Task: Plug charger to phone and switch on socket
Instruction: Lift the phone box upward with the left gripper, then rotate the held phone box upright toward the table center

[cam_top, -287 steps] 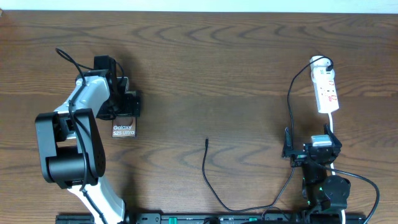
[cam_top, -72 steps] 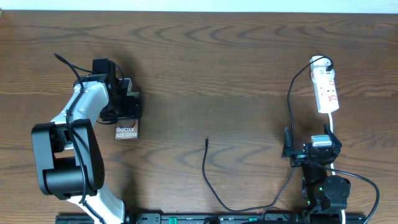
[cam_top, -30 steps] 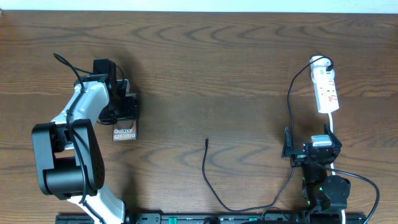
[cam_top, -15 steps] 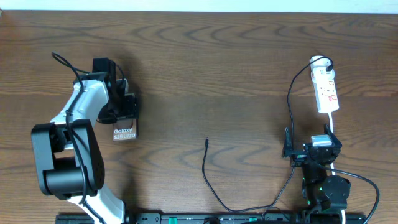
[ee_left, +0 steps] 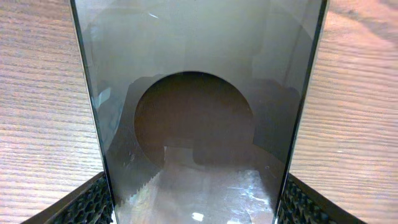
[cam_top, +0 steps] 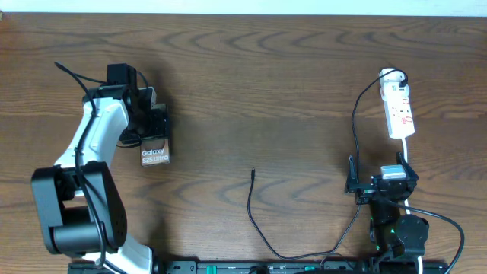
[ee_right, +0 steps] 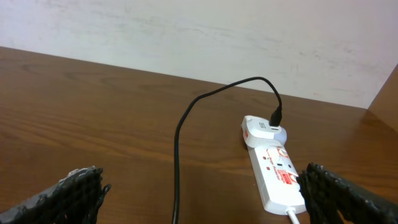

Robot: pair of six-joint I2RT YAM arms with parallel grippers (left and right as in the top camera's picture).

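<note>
- My left gripper (cam_top: 156, 131) is clamped on the phone (cam_top: 154, 155), one ribbed pad (ee_left: 93, 202) against each long edge.
- The phone sits at the left side of the table (cam_top: 266, 91), its white lettering facing up in the overhead view.
- From my left wrist, the phone's glossy face fills the space between the pads, showing a dark round reflection.
- The phone is lifted off the wood.
- My right gripper (cam_top: 380, 176) stands wide open at the near right of the table, holding nothing.
- The socket (cam_top: 400, 110) lies ahead of my right gripper, near the far right edge, with red markings on top.
- The charger (cam_top: 252, 205) runs from the white plug head on the socket, down past my right gripper and along the near edge.
- The charger's small tip lies loose near the table's middle, well apart from the phone.
</note>
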